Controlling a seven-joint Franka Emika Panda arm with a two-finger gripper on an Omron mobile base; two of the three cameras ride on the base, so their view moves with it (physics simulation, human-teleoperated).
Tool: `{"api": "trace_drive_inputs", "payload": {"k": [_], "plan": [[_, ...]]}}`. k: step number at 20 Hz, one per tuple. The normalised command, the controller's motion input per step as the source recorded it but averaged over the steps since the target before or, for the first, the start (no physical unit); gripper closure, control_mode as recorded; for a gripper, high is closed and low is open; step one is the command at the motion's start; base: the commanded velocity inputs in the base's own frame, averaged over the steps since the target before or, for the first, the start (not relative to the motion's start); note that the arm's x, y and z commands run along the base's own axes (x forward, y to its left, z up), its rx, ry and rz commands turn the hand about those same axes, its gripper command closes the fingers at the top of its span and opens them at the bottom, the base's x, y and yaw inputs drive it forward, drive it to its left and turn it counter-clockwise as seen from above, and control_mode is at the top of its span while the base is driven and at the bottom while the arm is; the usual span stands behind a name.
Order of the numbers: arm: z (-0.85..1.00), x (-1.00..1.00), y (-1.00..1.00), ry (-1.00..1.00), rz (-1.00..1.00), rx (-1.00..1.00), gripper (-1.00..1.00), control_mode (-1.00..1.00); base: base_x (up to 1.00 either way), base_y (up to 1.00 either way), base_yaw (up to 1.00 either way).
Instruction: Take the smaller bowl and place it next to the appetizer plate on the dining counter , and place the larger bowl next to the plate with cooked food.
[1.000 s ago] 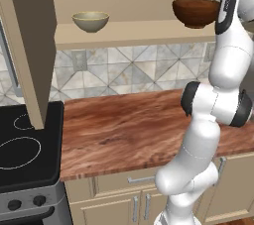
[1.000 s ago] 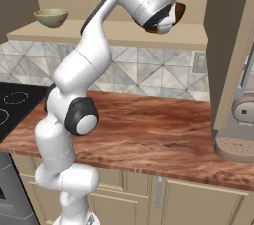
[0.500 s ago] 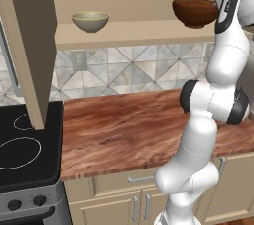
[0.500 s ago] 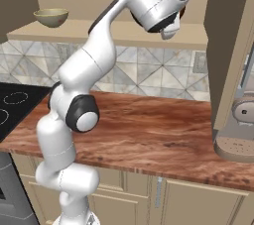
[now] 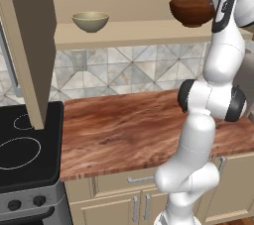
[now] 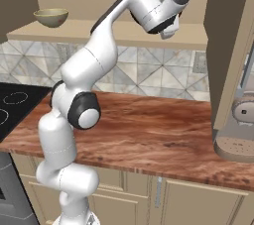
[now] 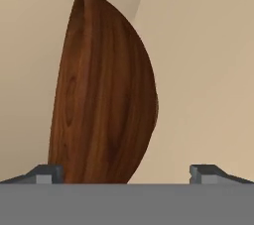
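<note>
In the left base view, you see the larger bowl [image 5: 192, 11] sitting upright on the beige shelf [image 5: 149, 33] above the tiled backsplash [image 5: 134, 70]. Take that shelf as your landmark: the larger bowl stands toward its right end, and the smaller bowl [image 5: 90, 21] stands well apart toward its left end, also upright. The arm rises from the lower right and its hand reaches up level with the shelf, just right of the larger bowl. You cannot see the fingers themselves here, as the white wrist covers them. Below the shelf lies the reddish-brown wood-grain table [image 5: 129, 130], with a black cooktop [image 5: 25, 144] at its left end.

In the right base view, you find the smaller bowl [image 6: 51, 17] on the left part of the shelf [image 6: 74, 33]. The hand is raised in front of the shelf's right part and hides the larger bowl. A coffee machine [image 6: 238, 135] stands on the table [image 6: 163, 135] below and to the right of the shelf.

In the hand view, the larger bowl [image 7: 104, 100] appears rolled on its side, its dark wood grain close ahead. The gripper [image 7: 127, 173] has its fingers [image 7: 47, 173] spread wide, one tip low against the bowl's left edge and the other well clear to its right; they pinch nothing. No brand, label or writing can be read anywhere.
</note>
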Motion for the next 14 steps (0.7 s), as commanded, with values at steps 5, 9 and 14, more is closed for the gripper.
{"api": "trace_drive_inputs", "payload": {"k": [5,9,14], "plan": [[-0.68,0.41,0.52,0.0,0.0,0.0,-1.0,-1.0,0.0,0.0,0.0],[-0.81,0.45,0.74,0.0,0.0,-0.01,1.0,-1.0,0.0,0.0,0.0],[-0.81,0.36,0.45,0.0,0.0,0.0,1.0,-1.0,0.0,0.0,0.0]]}}
